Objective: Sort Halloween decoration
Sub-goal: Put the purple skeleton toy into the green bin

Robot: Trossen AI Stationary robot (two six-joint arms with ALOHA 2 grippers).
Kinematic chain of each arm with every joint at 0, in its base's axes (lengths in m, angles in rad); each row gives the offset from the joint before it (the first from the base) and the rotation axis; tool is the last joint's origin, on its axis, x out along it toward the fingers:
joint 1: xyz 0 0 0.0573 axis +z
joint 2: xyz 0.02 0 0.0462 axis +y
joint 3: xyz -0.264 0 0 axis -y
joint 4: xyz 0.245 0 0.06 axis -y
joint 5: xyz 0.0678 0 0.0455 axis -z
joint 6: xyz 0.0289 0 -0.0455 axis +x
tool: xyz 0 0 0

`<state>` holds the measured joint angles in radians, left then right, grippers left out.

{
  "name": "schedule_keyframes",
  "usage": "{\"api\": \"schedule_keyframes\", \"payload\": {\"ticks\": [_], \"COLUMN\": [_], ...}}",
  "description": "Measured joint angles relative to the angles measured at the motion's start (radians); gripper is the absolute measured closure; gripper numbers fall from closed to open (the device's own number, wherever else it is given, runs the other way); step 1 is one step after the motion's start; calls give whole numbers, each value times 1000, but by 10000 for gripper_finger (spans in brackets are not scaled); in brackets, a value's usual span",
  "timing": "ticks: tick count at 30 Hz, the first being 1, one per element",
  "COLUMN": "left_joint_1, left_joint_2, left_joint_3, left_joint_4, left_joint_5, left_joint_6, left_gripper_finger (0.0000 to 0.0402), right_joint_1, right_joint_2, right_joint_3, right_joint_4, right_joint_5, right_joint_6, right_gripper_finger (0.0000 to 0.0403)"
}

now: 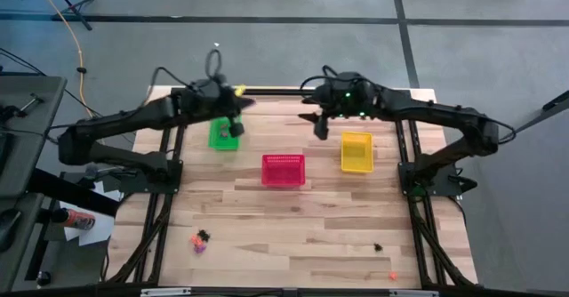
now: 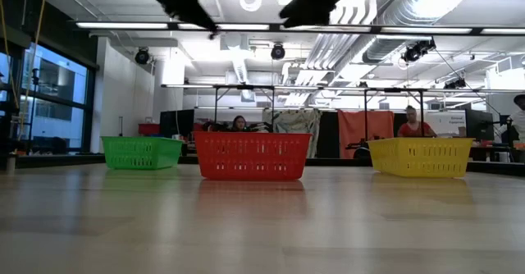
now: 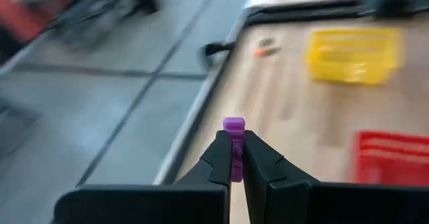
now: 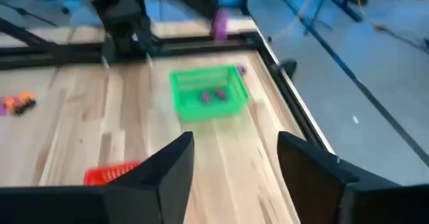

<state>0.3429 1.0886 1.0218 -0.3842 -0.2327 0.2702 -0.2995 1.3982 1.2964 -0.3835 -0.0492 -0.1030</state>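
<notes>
Purple trinket [image 3: 233,147] pinched, left wrist only

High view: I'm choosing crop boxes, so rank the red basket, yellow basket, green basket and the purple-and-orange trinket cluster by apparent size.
1. red basket
2. yellow basket, slightly smaller
3. green basket, partly covered by the left claw, so its rank is unsure
4. trinket cluster, by far the smallest

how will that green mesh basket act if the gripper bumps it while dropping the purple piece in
The green basket looks like thin, light plastic mesh sitting loose on the table, so it would probably slide. Low and wide, it seems unlikely to tip.
</notes>
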Motion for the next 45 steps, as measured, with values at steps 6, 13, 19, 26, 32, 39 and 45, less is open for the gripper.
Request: {"api": "schedule_keyframes", "payload": {"ticks": [6, 13, 19, 26, 32, 39, 45], "left_joint_1": [79, 91, 89, 134, 276, 360, 360], "left_joint_2": [-162, -365, -413, -307, -78, 181, 335], "left_joint_3": [-55, -271, -343, -283, -131, -106, -106], "left_joint_4": [-12, 189, 222, 155, -185, -356, -291], "left_joint_5": [-42, 23, 2, -122, -59, 136, 207], "left_joint_6": [-109, -276, -344, -378, -415, -302, -154], "left_gripper_finger": [401, 401, 400, 401, 401, 401, 401], "right_joint_1": [-10, -10, -10, -10, -11, -11, -11], "right_joint_2": [-86, -140, -143, -143, -143, -143, -143], "right_joint_3": [-1, -2, -2, -2, -2, -2, -2], "right_joint_4": [-34, -38, -38, -38, -37, -37, -38], "right_joint_5": [14, 23, 23, 65, 102, 102, 102], "right_joint_6": [58, 53, 52, 51, 51, 55, 61], "right_gripper_finger": [182, 181, 181, 181, 181, 181, 181]}}
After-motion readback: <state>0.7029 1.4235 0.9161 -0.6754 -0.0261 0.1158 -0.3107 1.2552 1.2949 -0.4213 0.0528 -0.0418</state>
